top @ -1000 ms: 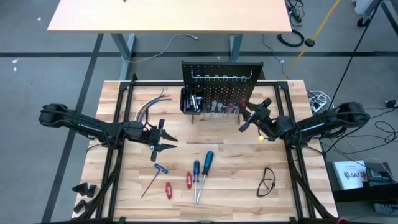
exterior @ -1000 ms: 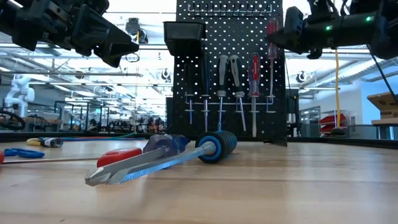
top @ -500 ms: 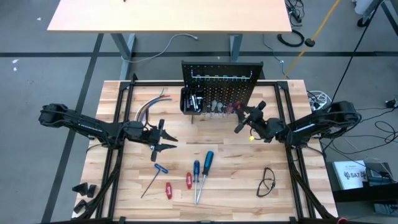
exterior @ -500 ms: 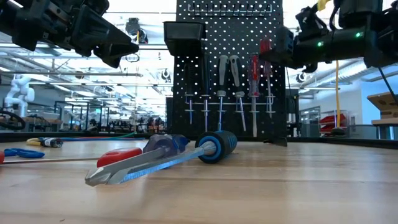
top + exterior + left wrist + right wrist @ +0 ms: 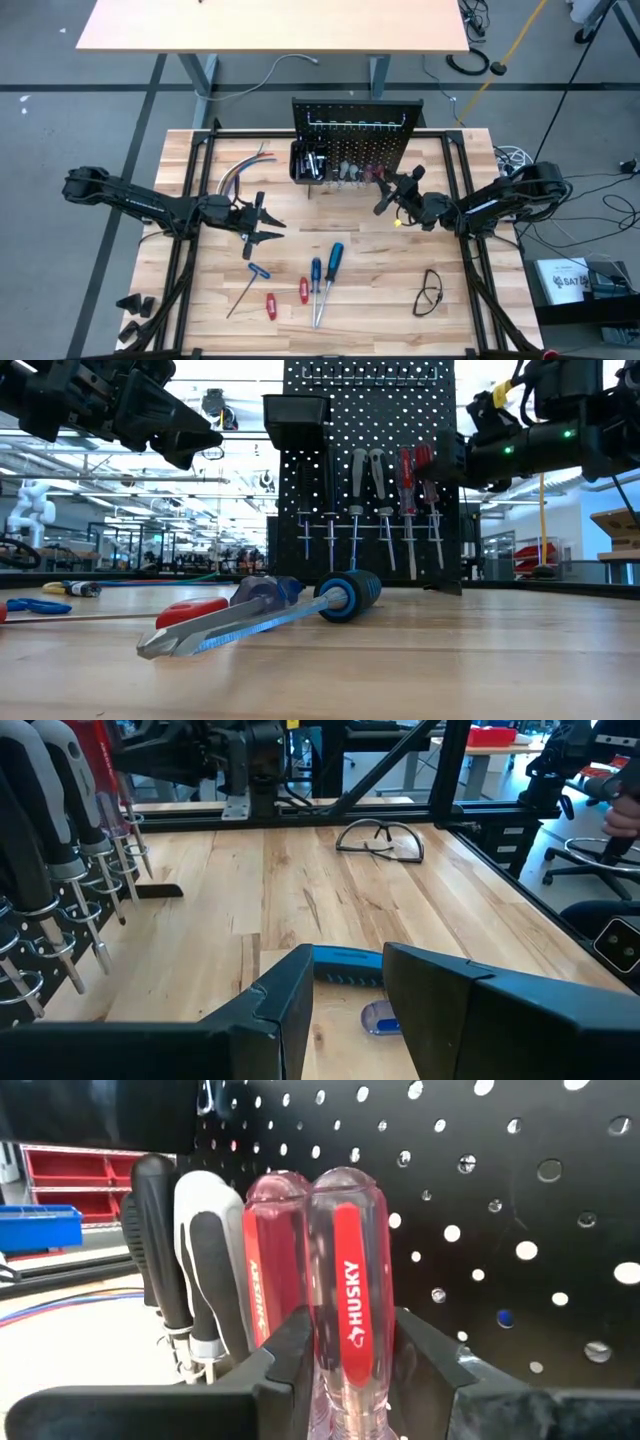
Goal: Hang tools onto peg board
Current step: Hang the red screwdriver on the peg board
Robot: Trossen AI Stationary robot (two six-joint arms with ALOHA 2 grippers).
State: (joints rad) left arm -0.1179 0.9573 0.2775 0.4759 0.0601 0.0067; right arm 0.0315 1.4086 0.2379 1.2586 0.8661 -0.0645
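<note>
at the peg board (image 5: 356,128), right pincer (image 5: 393,191) grasping a red screwdriver (image 5: 343,1305) by its smooth, likely slippery handle; left pincer (image 5: 255,225) released.

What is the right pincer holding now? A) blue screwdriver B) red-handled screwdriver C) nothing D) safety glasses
B: in the right wrist view the right pincer is closed on a clear red-striped screwdriver right at the peg board, beside the tools already hung there.
</note>
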